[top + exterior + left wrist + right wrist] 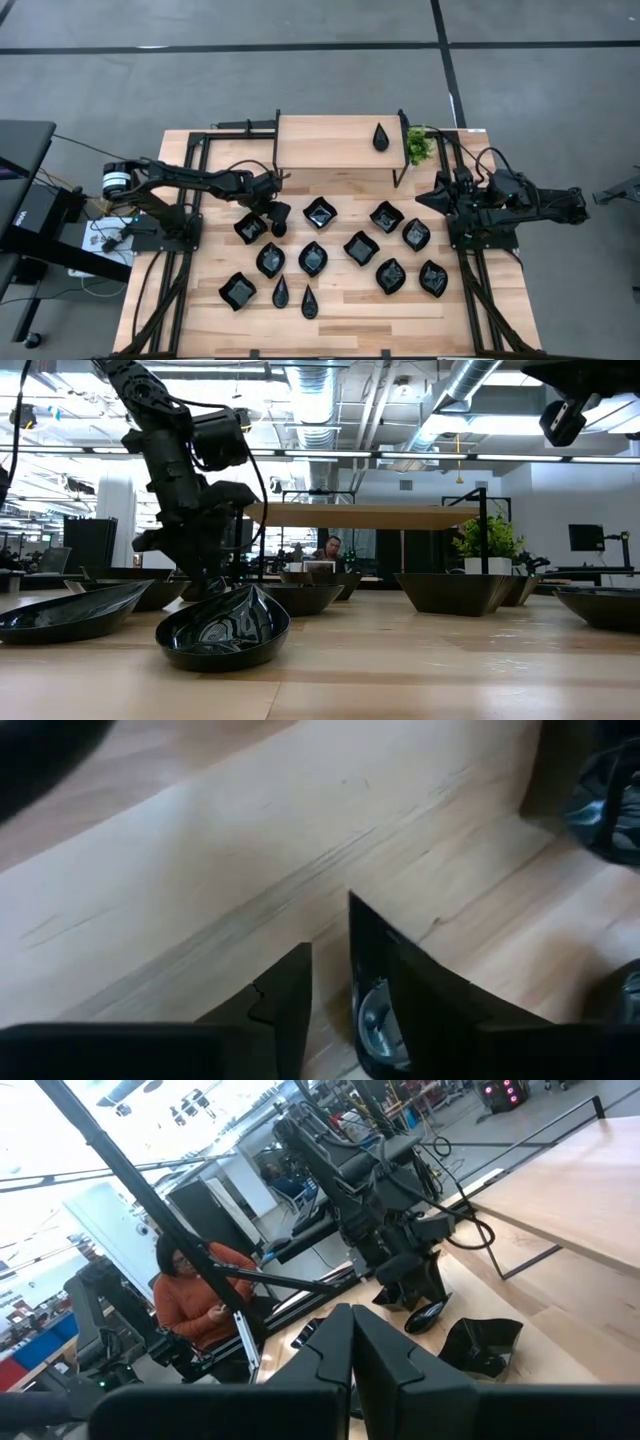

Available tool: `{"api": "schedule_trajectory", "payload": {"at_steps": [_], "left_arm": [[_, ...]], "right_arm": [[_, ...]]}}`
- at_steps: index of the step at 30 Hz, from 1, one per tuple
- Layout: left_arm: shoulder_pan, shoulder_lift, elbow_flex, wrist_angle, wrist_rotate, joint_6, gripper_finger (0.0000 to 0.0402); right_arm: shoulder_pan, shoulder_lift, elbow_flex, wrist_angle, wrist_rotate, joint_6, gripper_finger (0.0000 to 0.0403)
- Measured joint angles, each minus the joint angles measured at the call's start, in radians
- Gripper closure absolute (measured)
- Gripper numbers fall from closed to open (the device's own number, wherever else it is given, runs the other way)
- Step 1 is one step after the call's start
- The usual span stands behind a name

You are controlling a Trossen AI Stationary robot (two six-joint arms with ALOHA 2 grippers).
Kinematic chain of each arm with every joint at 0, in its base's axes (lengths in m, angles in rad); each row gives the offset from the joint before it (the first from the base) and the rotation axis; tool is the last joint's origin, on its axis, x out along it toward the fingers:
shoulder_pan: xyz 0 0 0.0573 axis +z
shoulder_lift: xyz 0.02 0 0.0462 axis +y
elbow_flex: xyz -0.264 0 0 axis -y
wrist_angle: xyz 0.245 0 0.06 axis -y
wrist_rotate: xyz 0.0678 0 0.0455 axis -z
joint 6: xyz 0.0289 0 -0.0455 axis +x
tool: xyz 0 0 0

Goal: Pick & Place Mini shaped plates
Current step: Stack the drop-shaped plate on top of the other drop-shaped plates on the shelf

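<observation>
Several glossy black mini shaped plates (360, 247) rest on their bases across the wooden table (500, 300). One teardrop plate (380, 137) sits on the raised wooden shelf (320, 142). My left gripper (279, 218) points steeply down, open, just right of a square plate (250, 227) in the table's left half. In the left wrist view a glossy black bit of plate (375, 1025) shows beside one finger of that gripper (328, 925). My right gripper (422, 197) waits shut and level, high at the table's right edge, holding nothing. My left gripper comes from above, slanting down, with its fingertips low over the table. A glossy black plate part (375, 1025) lies right against one finger (400, 980), and bare wood shows in the gap between the fingers. Whether the finger touches the plate I cannot tell.
A small green plant (418, 146) stands at the shelf's right end. Black frame rails (190, 230) run along the table's left and right sides. Plates crowd the middle; bare wood lies near the front edge. A person (190, 1305) sits beyond the table.
</observation>
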Motion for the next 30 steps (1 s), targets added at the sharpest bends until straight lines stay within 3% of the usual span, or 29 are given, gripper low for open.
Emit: {"api": "schedule_trajectory", "payload": {"at_steps": [12, 30], "left_arm": [[0.000, 0.020, 0.000, 0.005, 0.000, 0.000, 0.0334], [0.000, 0.020, 0.000, 0.010, 0.000, 0.003, 0.0343]], "right_arm": [[0.000, 0.000, 0.000, 0.001, 0.000, 0.008, 0.0401], [0.000, 0.000, 0.000, 0.002, 0.000, 0.025, 0.0401]]}}
